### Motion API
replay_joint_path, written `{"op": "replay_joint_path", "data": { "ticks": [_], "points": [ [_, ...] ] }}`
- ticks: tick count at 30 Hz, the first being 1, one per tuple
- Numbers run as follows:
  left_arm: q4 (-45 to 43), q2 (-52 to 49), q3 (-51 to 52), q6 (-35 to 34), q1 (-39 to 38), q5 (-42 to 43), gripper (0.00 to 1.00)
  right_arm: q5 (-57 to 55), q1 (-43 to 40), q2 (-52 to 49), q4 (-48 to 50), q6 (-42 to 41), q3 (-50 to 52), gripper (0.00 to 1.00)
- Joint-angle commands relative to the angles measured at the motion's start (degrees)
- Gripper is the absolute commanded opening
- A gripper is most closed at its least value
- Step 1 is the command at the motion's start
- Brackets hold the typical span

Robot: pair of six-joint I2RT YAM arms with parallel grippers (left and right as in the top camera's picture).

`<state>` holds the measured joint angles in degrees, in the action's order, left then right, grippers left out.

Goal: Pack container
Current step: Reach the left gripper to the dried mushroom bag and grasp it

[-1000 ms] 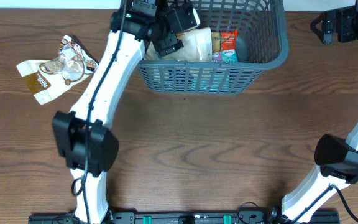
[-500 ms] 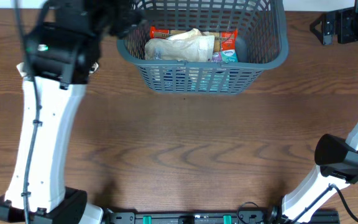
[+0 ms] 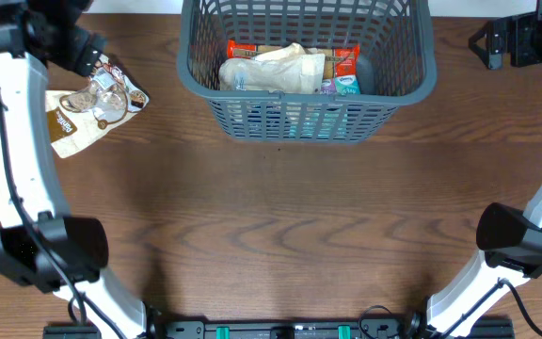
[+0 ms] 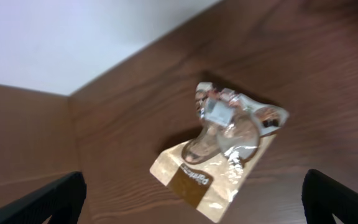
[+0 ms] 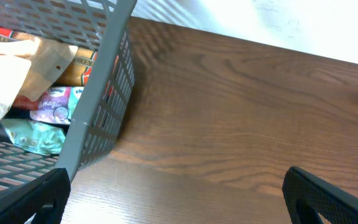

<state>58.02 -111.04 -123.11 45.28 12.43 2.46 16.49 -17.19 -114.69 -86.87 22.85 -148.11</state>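
Note:
The dark grey lattice container (image 3: 420, 87) stands at the back middle of the table and holds several snack packets, a pale one (image 3: 285, 68) on top. Its side also shows in the right wrist view (image 5: 98, 118). A tan and clear snack packet (image 3: 87, 105) lies on the table at the far left, and shows in the left wrist view (image 4: 225, 146). My left gripper (image 3: 69, 40) hovers open and empty above that packet, its fingertips wide apart (image 4: 194, 199). My right gripper (image 3: 497, 40) is open and empty to the right of the container (image 5: 179, 199).
The table's back edge meets a white wall (image 4: 73, 37) just behind the loose packet. Bare wood (image 3: 290, 217) runs in front of the container. Both arm bases stand at the front edge.
My left arm has swung left from over the container, where it left the pale packet, to above the loose packet at the far left. The right arm has not moved.

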Motion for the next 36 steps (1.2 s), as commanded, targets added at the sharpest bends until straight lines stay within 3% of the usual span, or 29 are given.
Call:
{"op": "replay_joint_path", "data": {
  "ticks": [1,5,18,36],
  "points": [
    [-1.2,-4.5,0.4,7.7,1.9,3.8,0.99,0.0,-0.4,-0.2,-0.2,-1.2,0.1,0.99],
    [-5.0,-9.1,0.4,14.1,2.9,3.8,0.99,0.0,-0.4,-0.2,0.2,-2.3,0.1,0.99],
    [-10.6,-18.4,0.4,14.0,4.3,4.6,0.98,0.0,-0.4,-0.2,-0.1,-4.0,0.1,0.99],
    [-8.3,-28.7,0.4,16.1,7.5,7.0,0.99,0.0,-0.3,-0.2,0.3,-5.3,0.1,0.99]
  ]
}}
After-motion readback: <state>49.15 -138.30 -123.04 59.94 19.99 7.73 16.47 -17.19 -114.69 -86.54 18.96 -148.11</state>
